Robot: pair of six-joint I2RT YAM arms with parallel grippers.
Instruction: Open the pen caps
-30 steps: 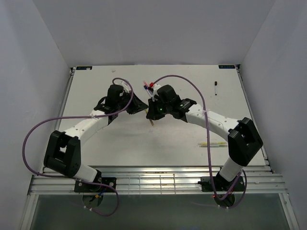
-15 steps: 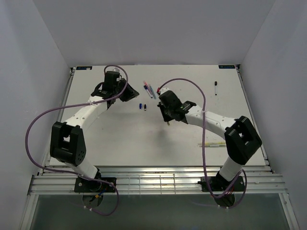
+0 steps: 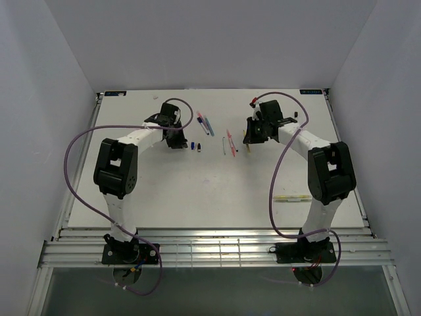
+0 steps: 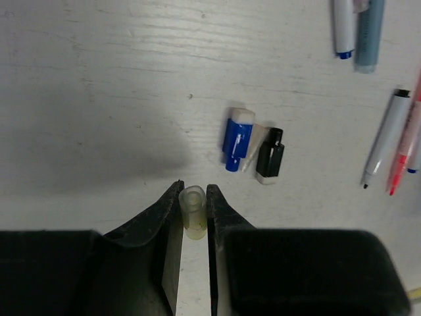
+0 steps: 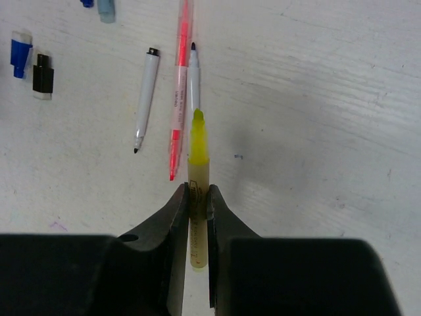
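Got the left gripper [image 4: 195, 197] pinched on a clear yellowish cap [image 4: 192, 212], near the blue cap [image 4: 236, 139] lying on the table [image 4: 99, 79] with a black cap [image 4: 270, 154] right beside it. Also got the right gripper [image 5: 197, 195] clamped on an uncapped yellow pen [image 5: 198, 148], well right of the blue cap, with 2 white pens [image 5: 145, 99] and 1 pink pen [image 5: 179, 92] loose in between.

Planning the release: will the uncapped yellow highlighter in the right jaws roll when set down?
Probably: the yellow highlighter has a round, smooth-looking barrel, and the table looks flat. Likely stiff and light; the narrow jaws hold it straight without sag. Its exposed tip may mark the surface.
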